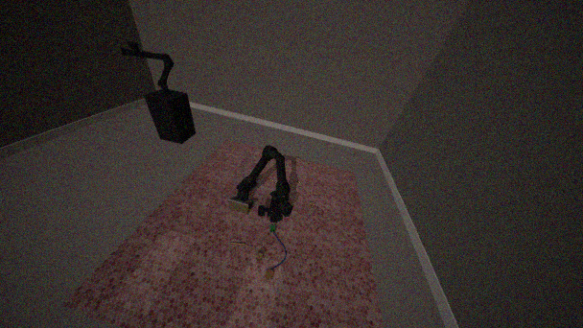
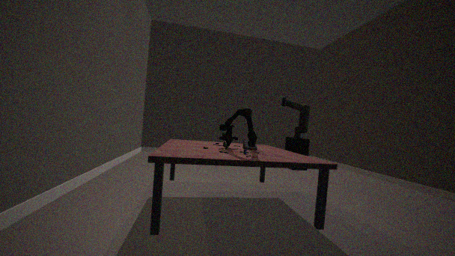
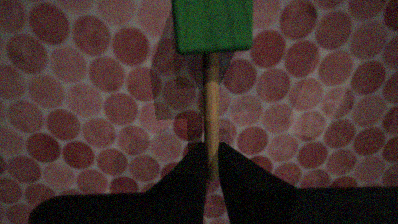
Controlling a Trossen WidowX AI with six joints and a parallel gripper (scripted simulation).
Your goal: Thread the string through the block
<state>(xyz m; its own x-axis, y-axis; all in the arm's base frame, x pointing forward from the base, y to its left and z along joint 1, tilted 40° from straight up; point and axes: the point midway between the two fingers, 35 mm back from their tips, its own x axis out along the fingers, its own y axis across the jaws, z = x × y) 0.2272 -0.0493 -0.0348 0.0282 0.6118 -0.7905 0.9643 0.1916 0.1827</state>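
The green block (image 1: 272,228) (image 3: 214,26) is on the patterned table (image 1: 168,269) (image 2: 187,153), just in front of my gripper (image 1: 274,221) (image 3: 211,149). The wooden stick (image 3: 212,102) comes out of the block's side nearest me. My gripper is shut on its near end. The blue string (image 1: 286,250) runs in a curve from the block's far side to the round button (image 1: 269,273). The block's far side is outside the wrist view, and the inside of the hole is hidden, so I cannot tell whether stick or string fills it.
A thin loose stick (image 1: 238,243) lies left of the string. A small object (image 1: 261,254) lies between them. My arm's base stands on a yellowish plate (image 1: 240,205). Another dark arm stands on a black pedestal (image 1: 172,117) (image 2: 297,145) beyond the table.
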